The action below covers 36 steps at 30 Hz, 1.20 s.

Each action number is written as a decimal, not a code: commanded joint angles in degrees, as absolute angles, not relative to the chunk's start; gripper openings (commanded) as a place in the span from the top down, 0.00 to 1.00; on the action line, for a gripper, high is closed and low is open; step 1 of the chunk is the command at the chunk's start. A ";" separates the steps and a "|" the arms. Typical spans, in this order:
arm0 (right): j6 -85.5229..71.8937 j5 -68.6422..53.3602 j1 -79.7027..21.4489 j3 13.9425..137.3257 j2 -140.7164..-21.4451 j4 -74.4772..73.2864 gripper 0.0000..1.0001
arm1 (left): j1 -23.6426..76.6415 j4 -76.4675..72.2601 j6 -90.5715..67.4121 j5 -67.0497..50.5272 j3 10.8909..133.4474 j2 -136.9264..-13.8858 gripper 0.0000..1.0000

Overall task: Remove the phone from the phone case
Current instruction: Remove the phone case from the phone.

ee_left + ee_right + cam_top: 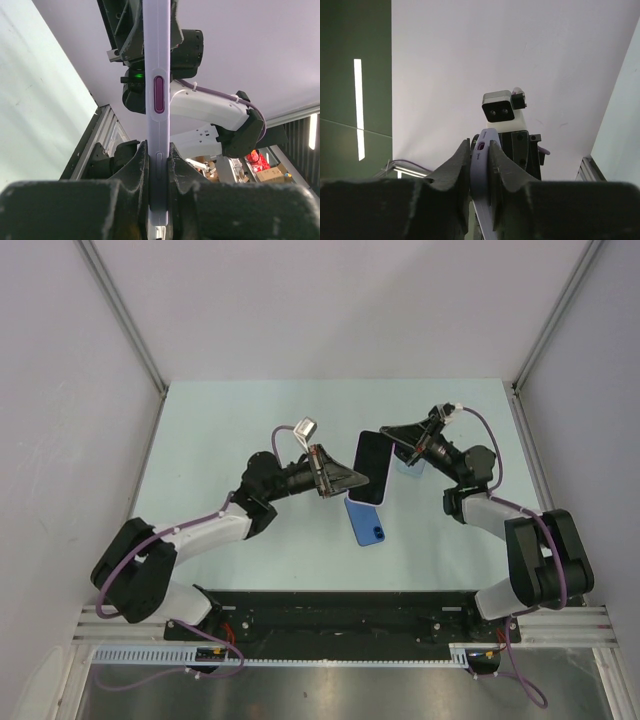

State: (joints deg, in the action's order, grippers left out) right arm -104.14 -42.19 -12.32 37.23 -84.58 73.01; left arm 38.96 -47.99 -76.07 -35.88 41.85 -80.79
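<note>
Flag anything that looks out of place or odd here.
Nothing looks damaged or spilled. One oddity: the cased phone is pinched by the left gripper and the right gripper at once, held above the table. A blue slab lies askew beneath it, partly covered; it is a phone.

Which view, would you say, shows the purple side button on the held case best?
Left wrist: the button sits large, central and unobstructed. Right wrist does not show it; top external does not show it either.
</note>
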 commanded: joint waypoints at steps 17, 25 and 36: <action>-127.61 -17.24 -26.54 34.10 -86.57 91.67 1.00 | 36.91 -51.32 -64.16 -38.41 42.10 -75.06 1.00; -128.14 -13.36 -32.51 39.02 -87.36 91.50 1.00 | 36.65 -60.80 -69.25 -39.81 41.40 -77.60 1.00; -129.11 -13.97 -35.33 43.24 -89.65 91.76 1.00 | 35.42 -62.23 -71.10 -44.29 45.88 -76.11 1.00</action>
